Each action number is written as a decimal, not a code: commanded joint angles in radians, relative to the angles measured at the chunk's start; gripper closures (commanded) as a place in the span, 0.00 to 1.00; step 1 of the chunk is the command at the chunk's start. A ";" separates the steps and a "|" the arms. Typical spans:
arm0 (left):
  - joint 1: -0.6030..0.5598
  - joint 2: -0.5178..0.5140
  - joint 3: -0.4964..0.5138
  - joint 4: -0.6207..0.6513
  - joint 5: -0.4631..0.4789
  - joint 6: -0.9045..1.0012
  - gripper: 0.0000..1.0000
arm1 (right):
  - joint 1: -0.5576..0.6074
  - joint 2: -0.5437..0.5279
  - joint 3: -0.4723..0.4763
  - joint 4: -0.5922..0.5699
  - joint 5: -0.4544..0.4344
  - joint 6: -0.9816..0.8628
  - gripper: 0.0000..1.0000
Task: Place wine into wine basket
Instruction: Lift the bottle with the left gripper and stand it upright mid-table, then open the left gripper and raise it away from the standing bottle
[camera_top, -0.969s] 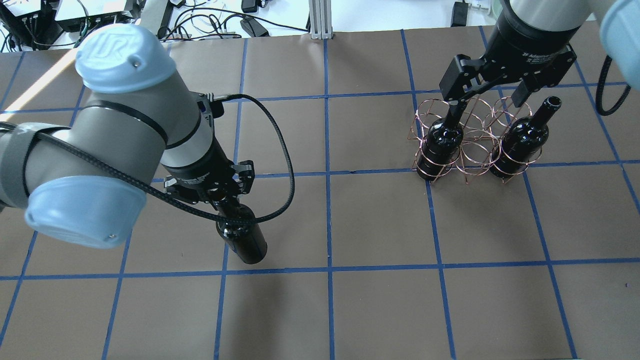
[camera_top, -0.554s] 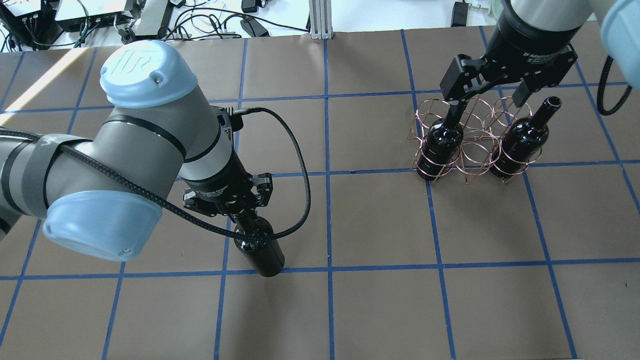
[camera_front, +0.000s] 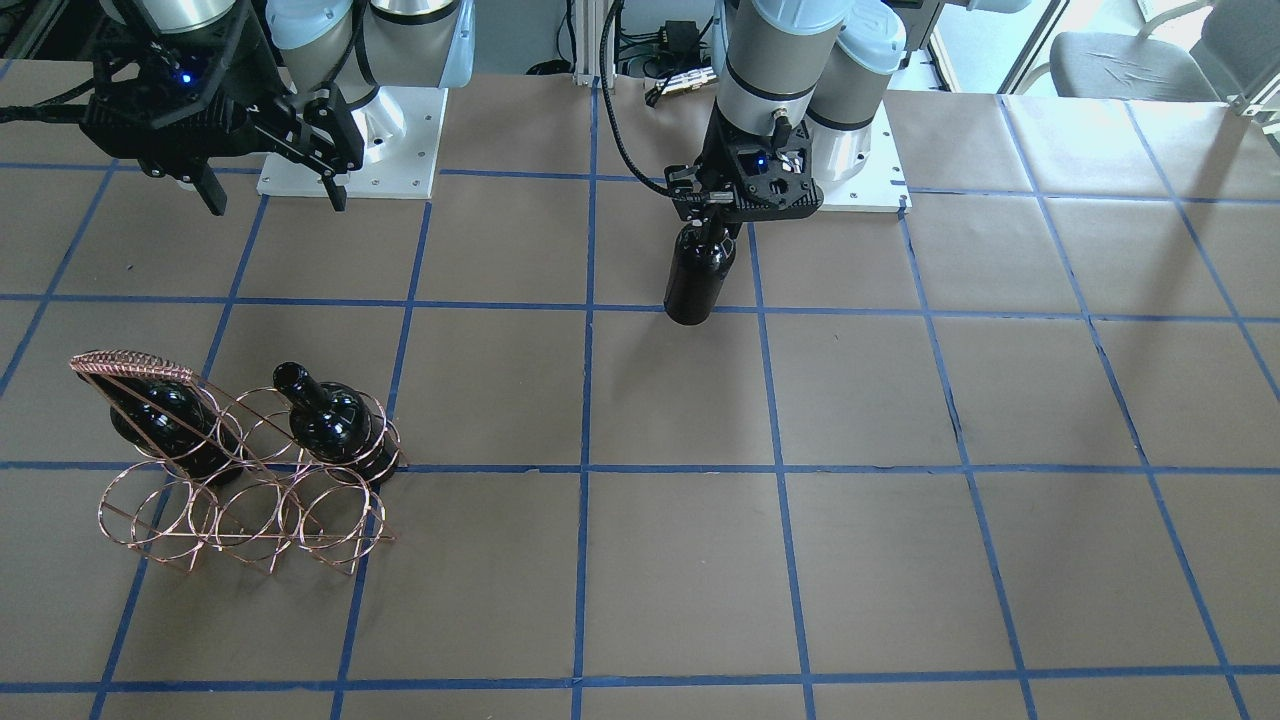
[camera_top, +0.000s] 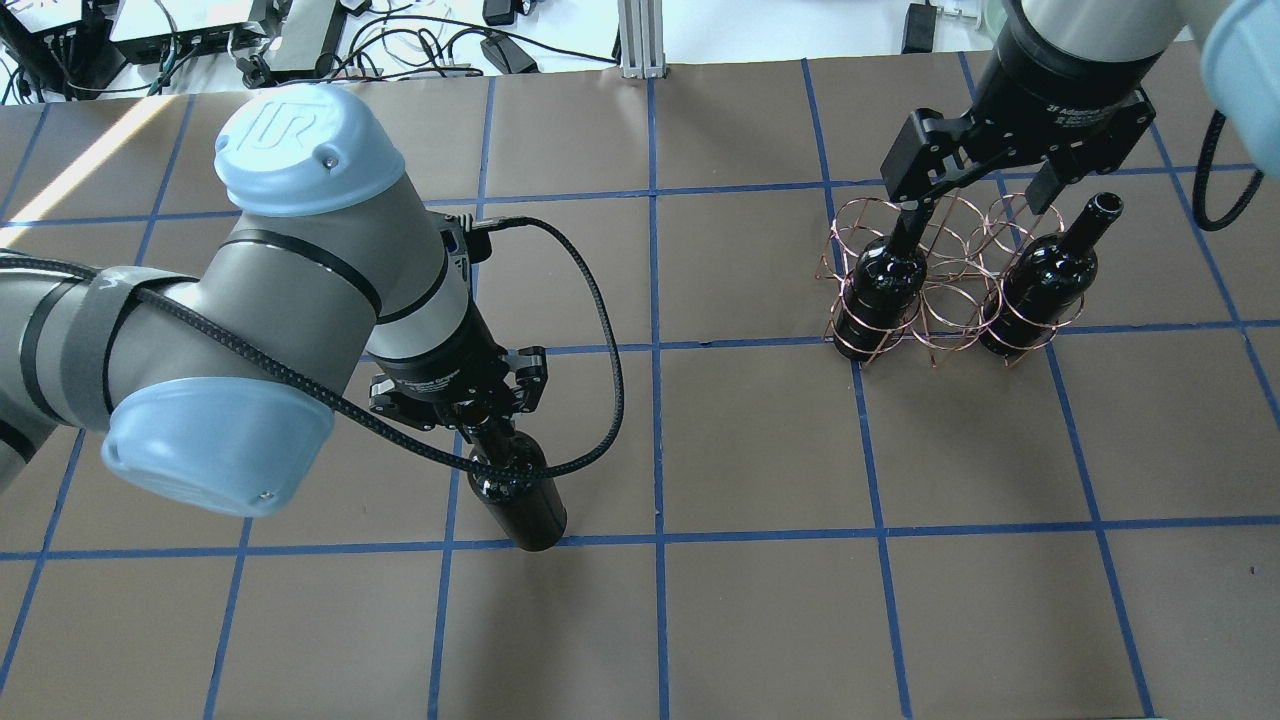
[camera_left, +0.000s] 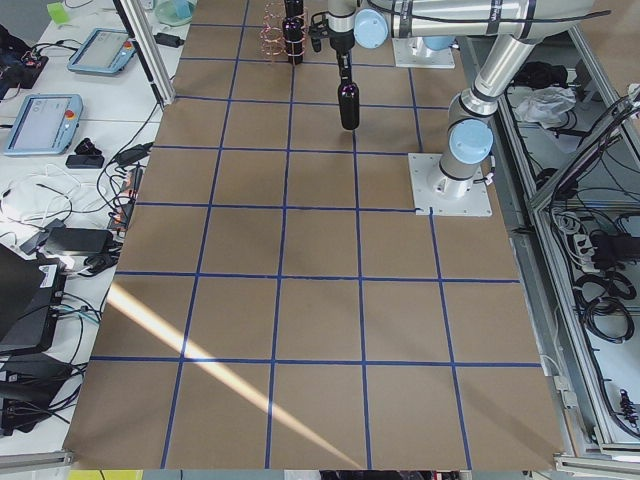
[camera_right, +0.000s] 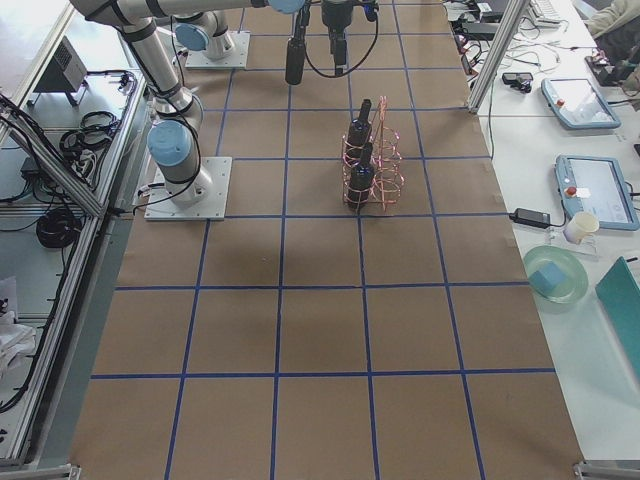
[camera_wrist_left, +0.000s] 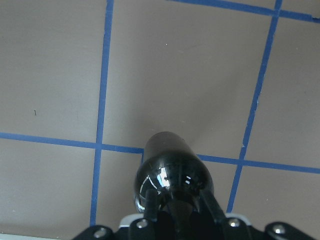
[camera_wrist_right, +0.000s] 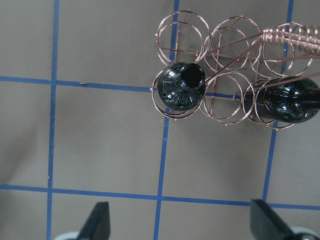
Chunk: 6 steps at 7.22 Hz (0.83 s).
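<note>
My left gripper (camera_top: 470, 400) is shut on the neck of a near-black wine bottle (camera_top: 518, 498) and holds it upright over the table's left-middle. The bottle also shows in the front view (camera_front: 697, 275) and the left wrist view (camera_wrist_left: 172, 170). The copper wire wine basket (camera_top: 945, 300) stands at the far right. It holds two alike bottles (camera_top: 885, 285) (camera_top: 1045, 270) in the end hoops of one row. The hoop between them and the other row are empty (camera_wrist_right: 230, 95). My right gripper (camera_top: 975, 205) hangs open and empty above the basket.
The brown table has a blue tape grid (camera_top: 655, 440). The two arm base plates (camera_front: 350, 140) (camera_front: 860, 150) sit at the robot's edge. Cables and devices (camera_top: 400, 40) lie beyond the far edge. Open table lies between the held bottle and the basket.
My left gripper has moved to the right and slightly toward the robot's edge with the bottle in it, most of it in the first half second. The right arm and basket have not moved.
</note>
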 joint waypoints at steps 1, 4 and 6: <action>0.001 -0.003 0.009 0.001 -0.004 -0.003 0.41 | 0.001 0.000 0.000 0.000 -0.001 0.000 0.00; 0.013 0.000 0.035 0.003 -0.005 -0.013 0.14 | 0.003 0.000 0.000 0.000 0.001 0.003 0.00; 0.091 0.008 0.184 -0.120 -0.005 0.006 0.00 | 0.009 -0.009 -0.002 -0.017 0.006 0.025 0.00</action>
